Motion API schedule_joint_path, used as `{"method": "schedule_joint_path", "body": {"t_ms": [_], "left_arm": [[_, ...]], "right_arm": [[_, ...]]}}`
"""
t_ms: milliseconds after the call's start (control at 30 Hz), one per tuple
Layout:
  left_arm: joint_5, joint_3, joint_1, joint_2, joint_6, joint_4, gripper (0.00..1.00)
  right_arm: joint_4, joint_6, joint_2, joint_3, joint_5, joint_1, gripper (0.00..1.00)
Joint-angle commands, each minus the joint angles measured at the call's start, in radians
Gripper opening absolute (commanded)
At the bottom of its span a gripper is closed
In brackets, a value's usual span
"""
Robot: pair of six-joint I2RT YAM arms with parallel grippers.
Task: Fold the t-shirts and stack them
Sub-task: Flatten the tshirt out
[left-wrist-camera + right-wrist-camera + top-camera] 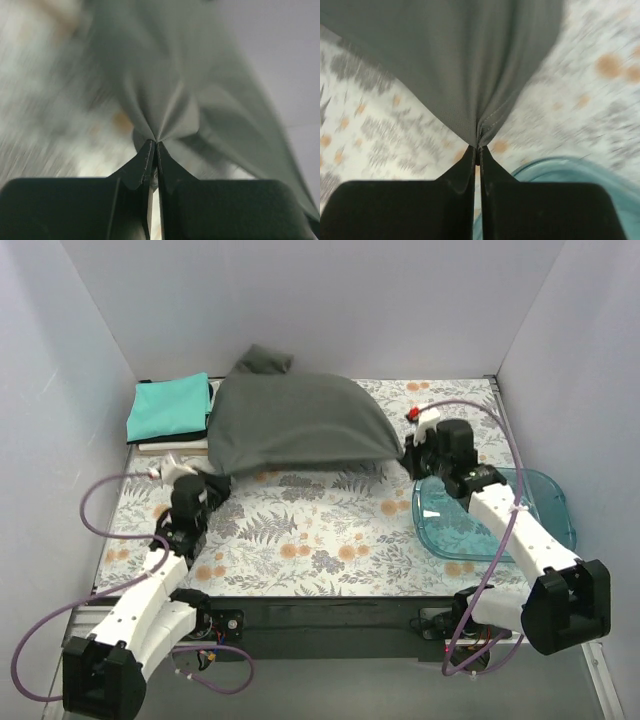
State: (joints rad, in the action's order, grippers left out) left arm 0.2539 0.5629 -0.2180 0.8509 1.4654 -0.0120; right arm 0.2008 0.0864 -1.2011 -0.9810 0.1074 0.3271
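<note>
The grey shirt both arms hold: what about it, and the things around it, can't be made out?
grey shirt: underside, top view, hidden by its own upper layer.
pile under the teal shirt: top view, covered, only thin edges show.
tablecloth: left wrist view, motion-blurred.
tub: top view, partly behind the right arm.

The charcoal t-shirt (300, 420) is matt, finely knit cloth. The tub (552, 502) is glossy translucent plastic; the floral table cover (320, 532) looks smooth.

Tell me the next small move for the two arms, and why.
Probably lower both grippers together to lay the grey shirt flat: the left gripper and right gripper each pinch a corner, and the cloth hangs raised between them.
</note>
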Motion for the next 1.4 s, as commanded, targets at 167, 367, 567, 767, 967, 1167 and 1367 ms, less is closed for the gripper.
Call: {"method": "schedule_joint_path", "body": {"t_ms": [167,367,567,767,967,1167,1367], "left_arm": [[-0.042,-0.258,-0.004,-0.28,0.441,0.493,0.29],[-0.082,-0.16,-0.006,-0.32,0.426,0.633,0.59],[-0.053,0.003,-0.006,-0.351,0.38,0.756,0.69],[0.007,0.078,-0.006,-0.319,0.331,0.742,0.86],[-0.116,0.017,-0.006,-0.12,0.299,0.526,0.87],[-0.111,-0.024,-0.006,0.137,0.289,0.325,0.9],[-0.136,-0.034,-0.006,0.344,0.299,0.297,0.9]], "right_arm": [[-0.063,-0.218,0.077,0.384,0.339,-0.002,0.13],[0.017,-0.209,0.161,0.381,0.333,0.001,0.63],[0.064,-0.177,0.267,0.3,0.262,0.0,0.76],[0.077,-0.204,0.275,0.217,0.281,0.007,0.98],[0.081,-0.224,0.177,0.177,0.133,0.122,0.98],[0.063,-0.269,-0.043,0.157,-0.047,0.248,0.98],[0.046,-0.295,-0.218,0.148,-0.103,0.308,0.98]]}}
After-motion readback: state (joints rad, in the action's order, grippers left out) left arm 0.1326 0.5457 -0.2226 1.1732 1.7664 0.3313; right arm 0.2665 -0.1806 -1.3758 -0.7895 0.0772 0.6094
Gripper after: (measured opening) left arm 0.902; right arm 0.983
